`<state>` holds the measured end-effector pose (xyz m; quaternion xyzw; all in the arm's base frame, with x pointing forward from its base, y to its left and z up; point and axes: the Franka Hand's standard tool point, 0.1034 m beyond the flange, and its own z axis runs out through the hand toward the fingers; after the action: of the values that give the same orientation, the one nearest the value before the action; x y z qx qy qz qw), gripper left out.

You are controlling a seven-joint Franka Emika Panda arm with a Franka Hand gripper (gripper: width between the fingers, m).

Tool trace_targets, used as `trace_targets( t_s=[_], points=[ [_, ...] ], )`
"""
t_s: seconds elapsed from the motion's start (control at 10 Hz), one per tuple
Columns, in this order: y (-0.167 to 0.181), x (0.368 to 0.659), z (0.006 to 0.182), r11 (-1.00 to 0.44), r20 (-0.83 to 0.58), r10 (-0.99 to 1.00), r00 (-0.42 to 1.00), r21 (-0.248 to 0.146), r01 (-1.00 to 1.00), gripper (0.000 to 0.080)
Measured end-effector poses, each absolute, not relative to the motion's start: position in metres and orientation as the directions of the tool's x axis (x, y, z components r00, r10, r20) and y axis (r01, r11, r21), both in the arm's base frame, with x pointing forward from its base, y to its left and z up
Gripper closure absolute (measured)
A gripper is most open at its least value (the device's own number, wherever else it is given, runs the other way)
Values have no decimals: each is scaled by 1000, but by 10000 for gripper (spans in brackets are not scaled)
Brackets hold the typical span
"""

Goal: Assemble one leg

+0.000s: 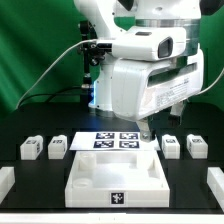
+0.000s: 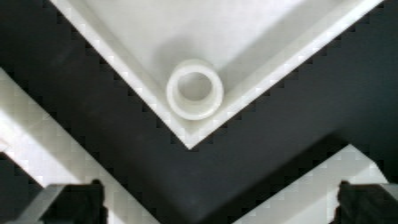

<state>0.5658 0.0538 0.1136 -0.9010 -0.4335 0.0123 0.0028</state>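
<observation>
Wrist view: round socket [image 2: 194, 88] in panel [image 2: 267, 30] corner

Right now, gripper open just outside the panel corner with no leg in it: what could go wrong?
1. The gripper is open and empty above the table just outside the panel corner. Descending here would likely end beside the panel and seat nothing.
2. The leg on the exterior view's right stands close beside its neighbour. Fingers closing around one may nudge the other.
</observation>
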Motion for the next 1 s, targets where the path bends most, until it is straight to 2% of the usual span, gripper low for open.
trace_targets(
  t_s=[0.4,0.5,0.6,0.8,1.0],
  points=[
    [54,566,113,-621,-20,784,621,-16,783,150],
    [55,565,113,-594,-14,804,594,-10,804,150],
    [60,553,105,-566,3,825,566,14,825,150],
    [39,512,91,-309,-7,951,309,11,951,150],
    [5,497,87,54,-7,999,-54,49,997,150]
  ],
)
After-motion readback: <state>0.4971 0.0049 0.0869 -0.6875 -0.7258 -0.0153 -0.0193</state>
